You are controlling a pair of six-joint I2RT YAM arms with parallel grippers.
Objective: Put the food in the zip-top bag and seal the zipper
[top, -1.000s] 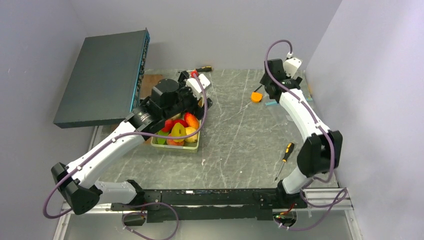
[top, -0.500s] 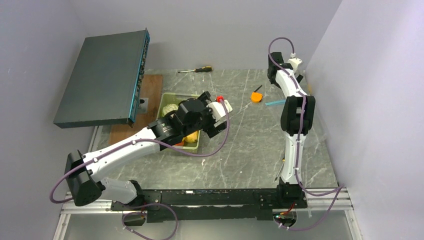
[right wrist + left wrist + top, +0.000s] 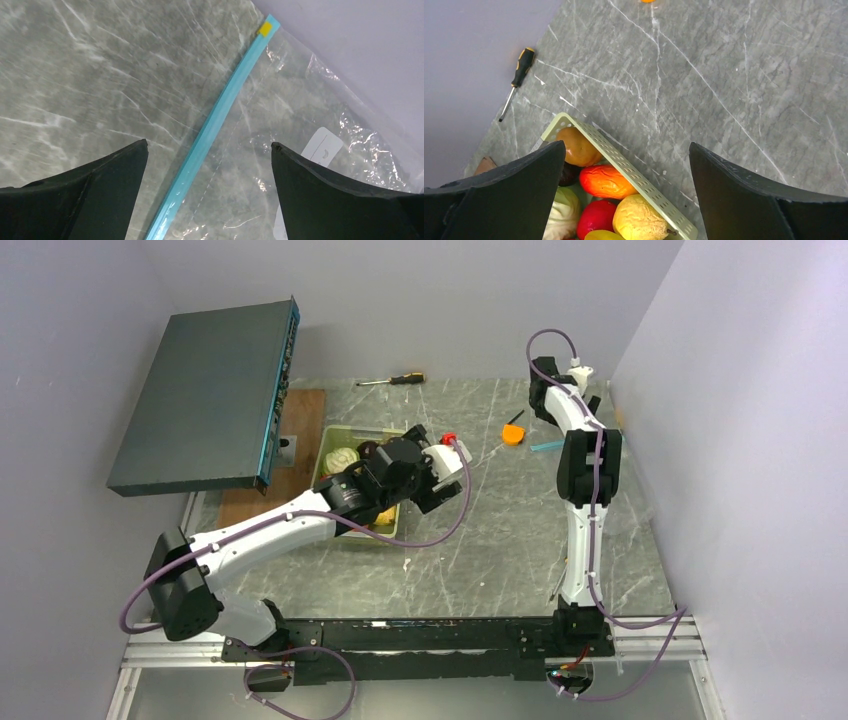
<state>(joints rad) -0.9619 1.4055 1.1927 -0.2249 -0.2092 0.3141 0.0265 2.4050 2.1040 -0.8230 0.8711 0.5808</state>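
With your right claw (image 3: 209, 145) spread wide above the zipper (image 3: 220, 110) of the zip-top bag (image 3: 300, 130), flat at the surface's (image 3: 75, 75) far right by the wall (image 3: 350, 30), descend straight and pinch one lip only, while your left claw (image 3: 626, 146) hangs wide near the food (image 3: 606, 181).

**Grey marbled worktop and its load**

The worktop (image 3: 480, 530) is grey stone-patterned with pale veins. Left of centre sits a pale green perforated tray (image 3: 624, 167) filled with toy food (image 3: 605, 181). A wooden board (image 3: 303, 418) lies beside the tray at the left edge. A black-and-yellow-handled screwdriver (image 3: 392, 379) lies along the far edge. A small orange tool (image 3: 513, 432) rests right of centre. In the far right corner a clear zip-top bag (image 3: 320, 95) lies flat against the wall, white label (image 3: 322, 146) up, its teal zipper (image 3: 215, 125) facing the back wall.
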